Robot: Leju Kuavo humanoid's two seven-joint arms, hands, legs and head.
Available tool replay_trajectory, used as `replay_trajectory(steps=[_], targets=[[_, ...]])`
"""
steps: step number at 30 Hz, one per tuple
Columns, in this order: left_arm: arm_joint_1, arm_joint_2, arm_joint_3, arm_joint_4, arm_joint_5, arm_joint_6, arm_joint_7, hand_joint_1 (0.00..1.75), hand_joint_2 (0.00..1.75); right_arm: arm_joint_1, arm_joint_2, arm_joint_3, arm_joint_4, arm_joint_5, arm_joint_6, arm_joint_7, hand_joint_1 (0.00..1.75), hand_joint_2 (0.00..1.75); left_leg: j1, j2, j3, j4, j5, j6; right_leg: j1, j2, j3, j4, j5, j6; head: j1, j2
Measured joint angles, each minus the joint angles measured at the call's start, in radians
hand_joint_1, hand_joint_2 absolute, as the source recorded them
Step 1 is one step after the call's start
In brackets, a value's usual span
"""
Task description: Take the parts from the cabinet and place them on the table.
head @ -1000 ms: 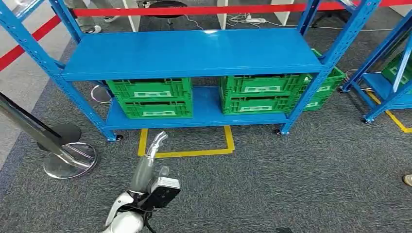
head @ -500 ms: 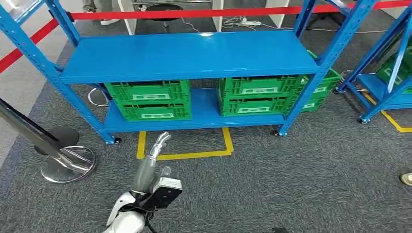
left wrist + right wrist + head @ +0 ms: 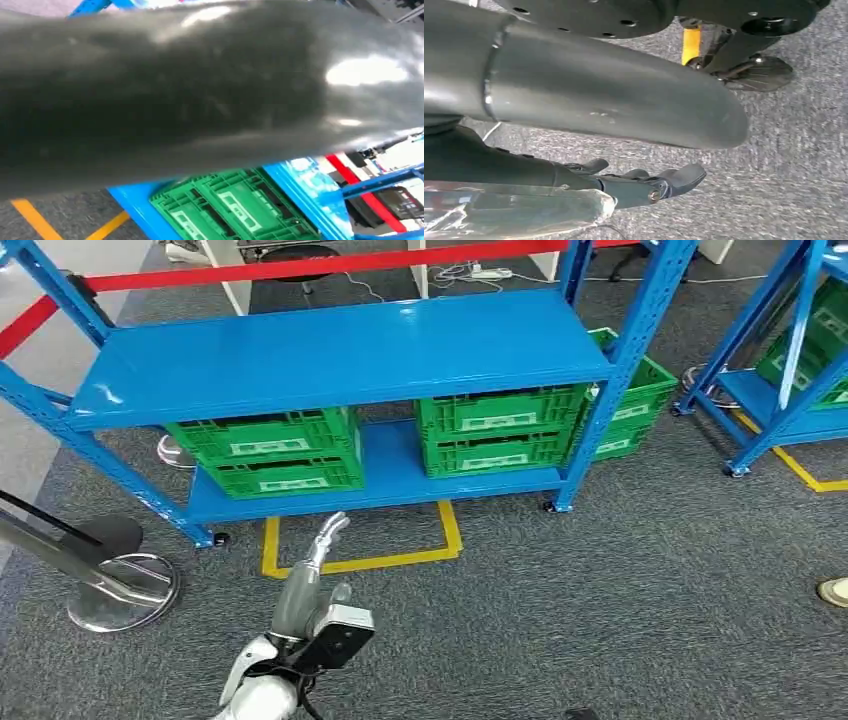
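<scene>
The blue cabinet rack (image 3: 340, 350) stands ahead with a bare top shelf. Green crates (image 3: 265, 450) (image 3: 495, 430) sit on its lower shelf, and their contents are hidden. My left hand (image 3: 325, 625) is raised low in the head view and is empty, with its bent silvery fingers pointing at the rack. In the left wrist view the dark hand (image 3: 200, 85) runs across, close up, with a green crate (image 3: 235, 205) beyond it. My right hand (image 3: 649, 182) hangs over the carpet with its fingers stretched out and nothing in them. Clear plastic wrap (image 3: 514, 210) lies along its base.
A chrome stanchion base (image 3: 120, 590) and its slanting pole stand at the left. Yellow floor tape (image 3: 360, 560) marks a box before the rack. A second blue rack (image 3: 790, 390) is at the right, a red barrier tape (image 3: 300, 265) behind, and a person's shoe (image 3: 832, 590) at the right edge.
The whole picture has shifted: the camera moved, so the rack now sits further left in view. My left hand is still empty, in the same pose.
</scene>
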Motion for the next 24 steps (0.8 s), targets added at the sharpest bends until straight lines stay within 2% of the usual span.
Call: replay_trajectory(steps=[1, 2, 3, 4, 5, 6, 7, 8, 10, 11, 12, 13, 14, 15, 16, 17, 18, 19, 20, 21, 22, 23, 24], targets=[[0.001, 0.001, 0.0, 0.0, 0.003, 0.0, 0.0, 0.0, 0.0, 0.0, 0.0, 0.0, 0.0, 0.0, 0.0, 0.0, 0.0, 0.0, -0.002, 0.0, -0.036, 0.048, -0.025, 0.004, 0.006, 0.001, 0.003, 0.0, -0.004, -0.005, 0.0, 0.0], [0.001, 0.001, 0.0, 0.0, 0.004, 0.0, 0.0, 0.0, 0.0, 0.001, 0.0, 0.0, 0.0, 0.0, 0.0, 0.0, 0.0, 0.0, -0.006, 0.0, -0.054, 0.057, -0.02, 0.012, 0.011, 0.003, 0.007, 0.0, -0.007, -0.01, 0.0, 0.0], [0.001, 0.001, 0.0, 0.0, 0.004, 0.0, 0.0, 0.0, 0.0, 0.002, 0.0, 0.0, 0.0, 0.0, 0.0, 0.002, 0.0, 0.0, -0.011, 0.0, -0.052, 0.029, 0.014, 0.021, 0.017, 0.006, 0.014, 0.0, -0.011, -0.012, 0.0, 0.0], [0.001, 0.001, 0.0, 0.0, 0.005, 0.0, 0.0, 0.0, 0.0, 0.001, 0.0, 0.0, 0.0, 0.0, 0.0, 0.002, 0.0, 0.0, -0.02, 0.0, -0.03, -0.034, 0.069, 0.035, 0.021, 0.008, 0.021, 0.0, -0.015, -0.016, 0.0, 0.0], [0.001, 0.0, 0.0, 0.0, 0.005, 0.0, 0.0, 0.0, 0.0, 0.0, 0.0, 0.0, 0.0, 0.0, 0.0, 0.002, 0.0, 0.0, -0.031, 0.0, 0.004, -0.118, 0.129, 0.05, 0.025, 0.01, 0.031, -0.001, -0.02, -0.018, 0.001, 0.0], [0.0, 0.0, 0.0, 0.0, 0.005, 0.0, 0.0, 0.0, 0.0, 0.0, 0.001, 0.0, 0.0, 0.0, 0.0, 0.002, 0.0, 0.0, -0.045, 0.0, 0.033, -0.191, 0.177, 0.065, 0.025, 0.011, 0.036, -0.003, -0.023, -0.019, 0.001, 0.0], [-0.001, 0.0, 0.0, 0.0, 0.005, 0.001, 0.0, 0.0, 0.0, -0.001, 0.005, 0.0, 0.0, 0.0, 0.001, 0.002, 0.0, 0.0, -0.053, 0.0, 0.037, -0.201, 0.148, 0.082, 0.029, 0.011, 0.042, -0.002, -0.027, -0.015, 0.006, 0.0], [-0.003, -0.001, 0.0, 0.0, 0.005, 0.001, 0.0, 0.0, 0.0, -0.002, 0.006, 0.0, 0.0, 0.0, 0.002, 0.002, 0.0, 0.0, -0.055, -0.003, 0.04, -0.223, 0.116, 0.087, 0.025, 0.013, 0.032, -0.003, -0.03, -0.011, 0.0, 0.0], [0.0, 0.0, 0.001, 0.0, 0.006, 0.003, 0.0, 0.0, 0.0, -0.001, 0.006, 0.0, 0.0, 0.0, 0.006, 0.003, 0.0, 0.0, -0.055, -0.003, 0.044, -0.229, 0.149, 0.094, 0.024, 0.01, 0.034, -0.007, -0.031, -0.004, -0.001, 0.0], [-0.001, -0.002, 0.001, 0.0, 0.007, 0.005, 0.0, 0.0, 0.0, -0.001, 0.006, 0.0, 0.0, 0.0, 0.006, 0.004, 0.0, 0.0, -0.049, -0.002, 0.053, -0.246, 0.163, 0.09, 0.029, 0.01, 0.039, -0.008, -0.034, 0.003, 0.001, 0.0], [0.001, -0.005, 0.002, 0.0, 0.007, 0.008, 0.0, 0.0, 0.0, 0.0, 0.005, 0.0, 0.0, 0.0, 0.006, 0.006, 0.0, 0.0, -0.04, 0.002, 0.066, -0.26, 0.174, 0.077, 0.027, 0.01, 0.031, 0.009, -0.045, 0.002, 0.0, 0.0], [-0.002, -0.007, 0.002, 0.0, 0.007, 0.015, 0.0, 0.0, 0.0, -0.001, 0.005, 0.0, 0.0, 0.0, 0.005, 0.007, 0.0, 0.0, -0.037, 0.003, 0.071, -0.266, 0.173, 0.079, 0.027, 0.007, 0.013, 0.045, -0.07, 0.009, 0.001, 0.0], [-0.004, -0.009, 0.002, 0.001, 0.006, 0.02, 0.0, 0.0, 0.0, -0.002, 0.005, 0.0, 0.0, 0.0, 0.006, 0.008, 0.0, 0.0, -0.035, 0.003, 0.071, -0.266, 0.173, 0.08, 0.023, 0.006, -0.021, 0.111, -0.105, 0.015, 0.003, 0.0], [-0.003, -0.009, 0.002, 0.002, 0.004, 0.029, 0.001, 0.0, 0.0, -0.002, 0.005, 0.0, 0.0, 0.0, 0.006, 0.01, 0.0, 0.0, -0.035, 0.003, 0.071, -0.266, 0.171, 0.08, 0.016, 0.006, -0.068, 0.197, -0.14, 0.024, 0.002, 0.0], [-0.001, -0.009, 0.003, 0.003, 0.003, 0.04, 0.002, 0.0, 0.0, -0.001, 0.005, 0.0, 0.0, 0.0, 0.006, 0.01, 0.0, 0.0, -0.035, 0.004, 0.071, -0.266, 0.169, 0.08, 0.011, 0.005, -0.105, 0.258, -0.158, 0.032, 0.0, 0.0], [0.0, -0.01, 0.005, 0.005, 0.002, 0.045, 0.003, 0.0, 0.0, 0.001, 0.004, 0.0, 0.0, 0.0, 0.006, 0.012, 0.0, 0.0, -0.033, 0.004, 0.071, -0.265, 0.167, 0.078, 0.006, 0.004, -0.122, 0.277, -0.152, 0.038, 0.002, 0.0], [0.0, -0.011, 0.006, 0.007, -0.001, 0.048, 0.004, 0.0, 0.0, 0.004, 0.004, 0.0, 0.0, 0.0, 0.006, 0.012, 0.0, 0.0, -0.031, 0.003, 0.073, -0.265, 0.165, 0.074, 0.001, 0.002, -0.117, 0.255, -0.124, 0.045, 0.001, 0.0], [0.0, -0.011, 0.008, 0.009, -0.004, 0.052, 0.004, 0.0, 0.0, 0.003, 0.004, 0.0, 0.0, 0.0, 0.006, 0.012, 0.0, 0.0, -0.027, 0.002, 0.075, -0.263, 0.161, 0.069, -0.004, 0.001, -0.093, 0.194, -0.08, 0.052, 0.002, 0.0], [0.0, -0.012, 0.009, 0.01, -0.005, 0.054, 0.005, 0.0, 0.0, 0.002, 0.004, 0.0, 0.0, 0.0, 0.006, 0.012, 0.0, 0.0, -0.023, 0.002, 0.077, -0.259, 0.157, 0.062, -0.009, -0.002, -0.052, 0.106, -0.031, 0.059, 0.001, 0.0], [0.0, -0.014, 0.01, 0.011, -0.004, 0.058, 0.008, 0.0, 0.0, 0.0, 0.004, 0.0, 0.0, 0.0, 0.006, 0.012, 0.0, 0.0, -0.022, 0.002, 0.078, -0.251, 0.15, 0.053, -0.016, -0.009, -0.014, 0.027, 0.003, 0.067, 0.002, 0.0], [-0.001, -0.016, 0.014, 0.013, -0.004, 0.064, 0.012, 0.0, 0.0, -0.003, 0.005, 0.0, 0.0, 0.0, 0.006, 0.012, 0.0, 0.0, -0.028, 0.001, 0.072, -0.24, 0.143, 0.043, -0.009, -0.003, 0.002, 0.003, -0.016, 0.065, 0.006, 0.0], [-0.002, -0.018, 0.019, 0.015, -0.003, 0.068, 0.018, 0.0, 0.0, -0.002, 0.005, 0.0, 0.0, 0.0, 0.007, 0.012, 0.0, 0.0, -0.028, 0.001, 0.069, -0.235, 0.142, 0.039, -0.012, 0.004, 0.004, 0.003, -0.009, 0.041, 0.0, 0.0], [-0.003, -0.021, 0.022, 0.018, -0.001, 0.073, 0.021, 0.0, 0.0, -0.002, 0.005, 0.0, 0.0, 0.002, 0.009, 0.012, 0.0, 0.0, -0.028, 0.001, 0.069, -0.236, 0.143, 0.038, -0.01, 0.003, 0.003, 0.002, -0.01, 0.036, -0.003, 0.0]])
